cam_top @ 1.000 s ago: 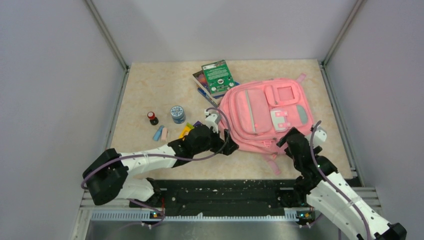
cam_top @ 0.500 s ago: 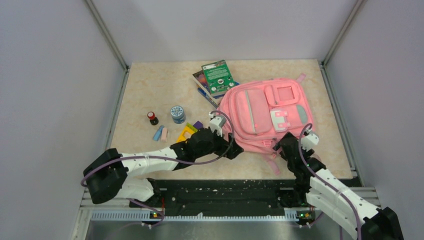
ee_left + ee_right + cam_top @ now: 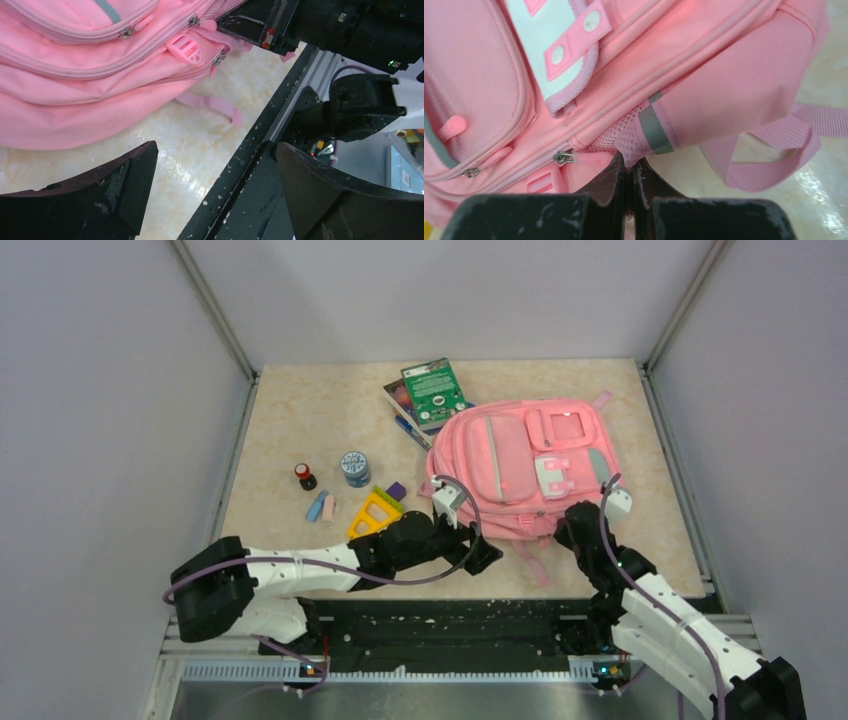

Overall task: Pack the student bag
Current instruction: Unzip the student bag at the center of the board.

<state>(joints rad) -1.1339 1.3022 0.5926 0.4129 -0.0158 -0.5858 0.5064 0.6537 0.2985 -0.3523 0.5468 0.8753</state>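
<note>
Large, soft, pink student bag, flat, front side up

The left arm lies low, stretched rightward along the near edge; the left gripper has its jaws spread wide, holding nothing; the right arm reaches forward and leftward from its base; the right gripper has its fingers pressed together, pinching the mesh edge of the student bag
</note>
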